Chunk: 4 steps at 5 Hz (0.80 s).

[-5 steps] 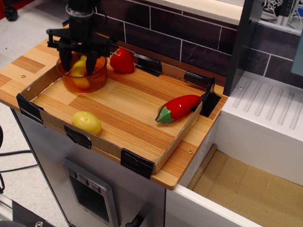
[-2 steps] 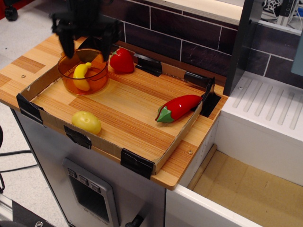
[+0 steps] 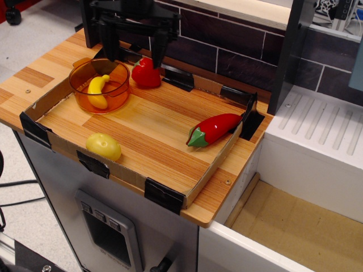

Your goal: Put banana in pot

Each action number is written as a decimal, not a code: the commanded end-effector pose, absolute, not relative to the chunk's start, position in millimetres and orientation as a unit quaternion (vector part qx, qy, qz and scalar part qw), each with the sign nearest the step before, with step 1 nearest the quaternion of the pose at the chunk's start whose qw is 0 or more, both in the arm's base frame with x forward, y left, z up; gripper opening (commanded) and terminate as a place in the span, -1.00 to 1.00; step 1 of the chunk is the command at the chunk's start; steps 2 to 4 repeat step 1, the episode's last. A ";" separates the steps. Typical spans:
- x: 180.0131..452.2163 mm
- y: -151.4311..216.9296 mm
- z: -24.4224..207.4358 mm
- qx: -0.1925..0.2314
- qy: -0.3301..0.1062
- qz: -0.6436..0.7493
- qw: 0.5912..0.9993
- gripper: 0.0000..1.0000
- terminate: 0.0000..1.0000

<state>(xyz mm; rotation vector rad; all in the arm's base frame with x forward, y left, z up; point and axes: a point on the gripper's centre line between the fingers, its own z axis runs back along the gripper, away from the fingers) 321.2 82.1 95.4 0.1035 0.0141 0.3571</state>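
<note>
Moved: pincer (image 3: 134, 48) rose and shifted right, clear of pot (image 3: 79, 96).
Pincer: spread, empty.
Banana (image 3: 97, 92): lay inside pot, released.

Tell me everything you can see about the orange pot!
The pot is round, see-through orange and looks like shiny plastic, with straight sides and a little tab on its far-left rim. It stands upright with no lid in the far-left corner of the cardboard-edged tray. The yellow banana lies inside it, curved, one end leaning up toward the rim. A red strawberry-like toy sits just to its right; I can't tell whether they touch. The gripper hangs above, off to the right, fingers spread, not touching the pot.
</note>
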 end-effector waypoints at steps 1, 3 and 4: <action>322.1 88.5 120.4 0.055 -0.029 0.180 0.982 1.00 1.00; 322.1 88.5 120.4 0.055 -0.029 0.180 0.982 1.00 1.00; 322.1 88.5 120.4 0.055 -0.029 0.180 0.982 1.00 1.00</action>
